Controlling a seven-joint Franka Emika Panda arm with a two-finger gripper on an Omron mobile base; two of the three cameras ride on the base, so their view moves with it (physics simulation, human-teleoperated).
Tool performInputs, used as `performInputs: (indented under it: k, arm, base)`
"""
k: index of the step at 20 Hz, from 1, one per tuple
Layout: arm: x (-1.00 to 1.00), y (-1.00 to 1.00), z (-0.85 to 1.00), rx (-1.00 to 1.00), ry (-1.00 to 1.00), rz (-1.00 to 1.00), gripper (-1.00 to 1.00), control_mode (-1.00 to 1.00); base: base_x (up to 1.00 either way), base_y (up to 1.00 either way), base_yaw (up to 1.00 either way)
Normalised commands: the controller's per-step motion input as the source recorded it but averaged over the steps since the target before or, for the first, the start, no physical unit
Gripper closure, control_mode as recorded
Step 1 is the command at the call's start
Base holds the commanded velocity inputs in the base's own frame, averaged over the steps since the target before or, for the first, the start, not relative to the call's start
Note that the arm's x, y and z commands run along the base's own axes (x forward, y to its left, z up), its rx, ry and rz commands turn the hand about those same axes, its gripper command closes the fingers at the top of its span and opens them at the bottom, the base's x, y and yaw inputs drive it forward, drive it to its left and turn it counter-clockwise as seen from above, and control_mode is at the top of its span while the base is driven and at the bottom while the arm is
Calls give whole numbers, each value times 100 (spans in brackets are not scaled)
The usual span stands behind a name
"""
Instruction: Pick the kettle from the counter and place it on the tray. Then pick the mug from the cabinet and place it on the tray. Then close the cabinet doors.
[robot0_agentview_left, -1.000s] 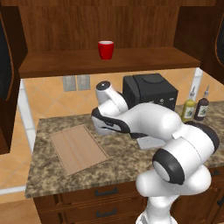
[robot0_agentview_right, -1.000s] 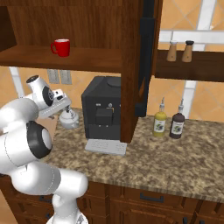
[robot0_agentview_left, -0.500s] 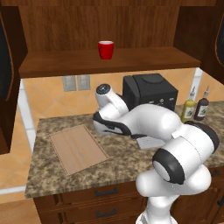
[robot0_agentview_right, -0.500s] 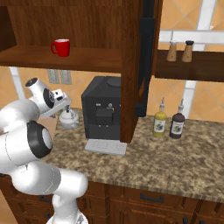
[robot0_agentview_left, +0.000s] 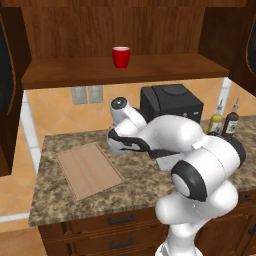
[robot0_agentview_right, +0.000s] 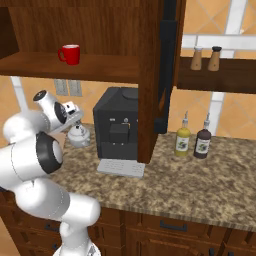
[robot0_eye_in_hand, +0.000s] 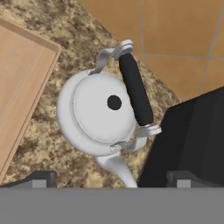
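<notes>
The silver-white kettle (robot0_eye_in_hand: 103, 113) stands on the granite counter (robot0_eye_in_hand: 65, 39) straight below my gripper (robot0_eye_in_hand: 111, 181), its black handle (robot0_eye_in_hand: 135, 89) arched over the lid. The gripper is open, its two tips wide apart and above the kettle, touching nothing. From the right base the kettle (robot0_agentview_right: 79, 135) sits just left of the coffee machine, under my gripper (robot0_agentview_right: 76, 125). The wooden tray (robot0_agentview_left: 90, 169) lies flat on the counter left of the kettle. The red mug (robot0_agentview_left: 120, 56) stands on the cabinet (robot0_agentview_left: 120, 72) shelf. The cabinet doors (robot0_agentview_left: 5, 65) are swung open.
A big black coffee machine (robot0_agentview_left: 170, 102) stands close to the kettle's right, with a drip tray (robot0_agentview_right: 120, 168) in front. Two bottles (robot0_agentview_right: 192, 142) stand further right on the counter. An open door (robot0_agentview_right: 167, 60) juts out above the machine. The tiled wall (robot0_eye_in_hand: 175, 39) is just behind the kettle.
The hand has sunk slightly toward the kettle. Kettle, tray and mug have not moved.
</notes>
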Motion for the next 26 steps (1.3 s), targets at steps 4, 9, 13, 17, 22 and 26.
performInputs:
  k: [4, 9, 13, 17, 22, 26]
  arm:
    - [44, 0, 0, 0, 0, 0, -100, -100]
    - [46, 0, -10, 0, 0, 0, -100, -100]
    - [32, 0, -24, 0, 0, 0, -100, -100]
    - [14, 0, -24, 0, 0, 0, -100, -100]
    - [10, 0, -16, 0, 0, 0, 100, -100]
    - [2, 0, 0, 0, 0, 0, 100, -100]
  base:
    - [0, 0, 0]
    - [0, 0, 0]
    - [0, 0, 0]
    - [0, 0, 0]
    - [0, 0, 0]
    - [0, 0, 0]
